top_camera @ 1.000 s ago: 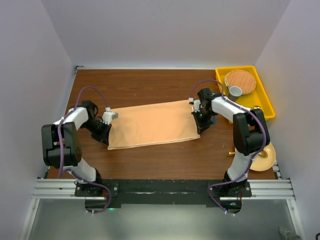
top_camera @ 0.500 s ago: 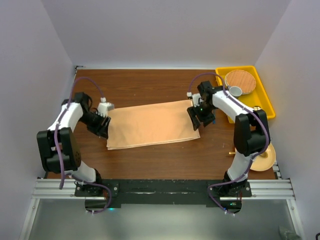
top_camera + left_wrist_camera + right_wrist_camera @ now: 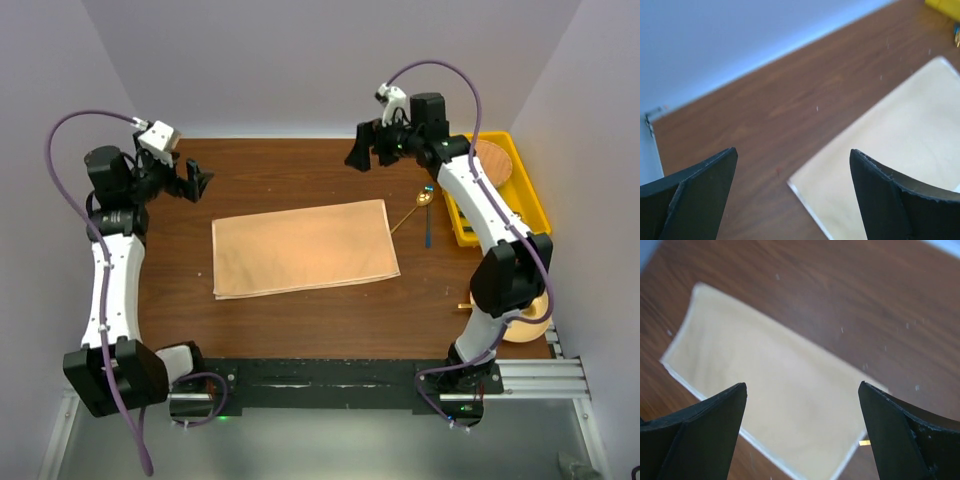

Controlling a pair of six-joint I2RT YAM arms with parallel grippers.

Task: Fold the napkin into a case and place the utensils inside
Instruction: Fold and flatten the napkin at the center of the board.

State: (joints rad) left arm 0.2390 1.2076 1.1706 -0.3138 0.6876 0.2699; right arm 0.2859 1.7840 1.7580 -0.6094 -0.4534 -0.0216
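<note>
The peach napkin (image 3: 303,248) lies flat on the brown table as a wide folded rectangle; no narrow case is in view. My left gripper (image 3: 195,183) hangs open in the air beyond the napkin's far left corner. The left wrist view shows that corner of the napkin (image 3: 900,150) between the fingers of the left gripper (image 3: 793,152), far below. My right gripper (image 3: 365,150) is open and raised past the far right corner. In the right wrist view lies the napkin (image 3: 780,385). Two utensils rest right of the cloth: a gold spoon (image 3: 418,205) and a blue-handled piece (image 3: 428,225).
A yellow tray (image 3: 530,205) at the far right holds a round wood-toned plate (image 3: 495,160). A pale plate (image 3: 535,318) sits near the right arm's base, with a gold piece (image 3: 465,306) beside it. Purple walls close in the table.
Both grippers opened, let go of the napkin's short ends, and rose up and back towards the far wall. The napkin stays flat; the utensils by its right end are now uncovered.
</note>
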